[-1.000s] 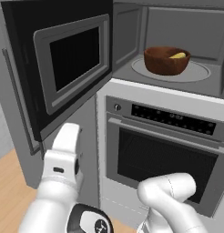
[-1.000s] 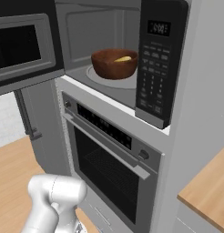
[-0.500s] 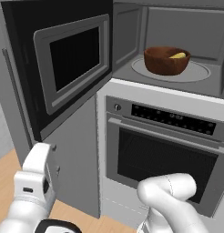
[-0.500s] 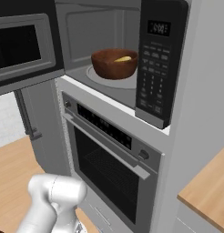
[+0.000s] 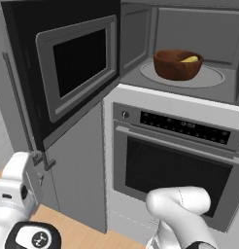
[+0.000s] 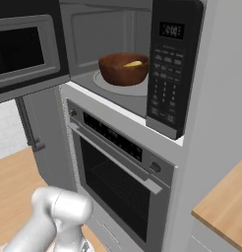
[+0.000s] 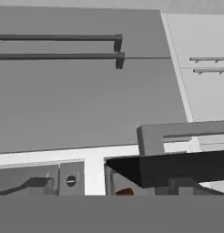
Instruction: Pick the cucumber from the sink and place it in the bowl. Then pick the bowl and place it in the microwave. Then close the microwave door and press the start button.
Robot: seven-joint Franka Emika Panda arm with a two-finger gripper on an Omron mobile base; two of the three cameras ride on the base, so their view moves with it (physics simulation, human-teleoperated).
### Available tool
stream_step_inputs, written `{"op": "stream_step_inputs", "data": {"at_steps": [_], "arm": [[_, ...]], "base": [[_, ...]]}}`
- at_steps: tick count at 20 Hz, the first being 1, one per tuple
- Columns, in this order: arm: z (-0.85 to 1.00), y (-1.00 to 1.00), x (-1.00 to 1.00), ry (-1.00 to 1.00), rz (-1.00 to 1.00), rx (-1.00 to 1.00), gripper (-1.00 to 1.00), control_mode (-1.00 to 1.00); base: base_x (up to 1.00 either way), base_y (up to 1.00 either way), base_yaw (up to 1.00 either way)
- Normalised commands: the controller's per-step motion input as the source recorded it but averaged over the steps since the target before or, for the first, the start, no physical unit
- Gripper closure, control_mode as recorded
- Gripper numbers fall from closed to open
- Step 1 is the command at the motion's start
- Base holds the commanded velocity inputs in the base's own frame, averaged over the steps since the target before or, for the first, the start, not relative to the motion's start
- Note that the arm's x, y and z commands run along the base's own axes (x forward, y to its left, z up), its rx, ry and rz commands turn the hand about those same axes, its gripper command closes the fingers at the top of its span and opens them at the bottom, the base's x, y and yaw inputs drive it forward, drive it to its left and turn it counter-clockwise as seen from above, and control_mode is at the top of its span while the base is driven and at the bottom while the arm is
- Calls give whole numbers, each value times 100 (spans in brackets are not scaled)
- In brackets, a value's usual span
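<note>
The bowl point(image 5: 177, 64) with the cucumber point(image 5: 189, 59) sat on the turntable. I couldn't tell my claw's opening. I judged a glancing push might bounce the microwave door point(image 5: 75, 68) ajar.

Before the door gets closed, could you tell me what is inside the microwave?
The brown bowl sits on the round turntable plate inside the microwave. The yellow cucumber lies in the bowl, its lower part hidden by the rim.
</note>
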Motion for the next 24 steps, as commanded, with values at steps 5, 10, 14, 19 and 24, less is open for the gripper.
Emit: {"op": "stream_step_inputs", "data": {"at_steps": [5,10,14,19,24], "arm": [[-15,42,47,0,-2,0,-100,-100],[-7,15,58,0,-4,0,-100,-100],[-4,0,64,0,-4,0,-100,-100],[-1,0,51,0,-4,0,-100,-100],[2,-8,5,-2,-5,0,-100,-100]], "base": [[0,0,0],[0,0,0],[0,0,0],[0,0,0],[0,0,0]]}}
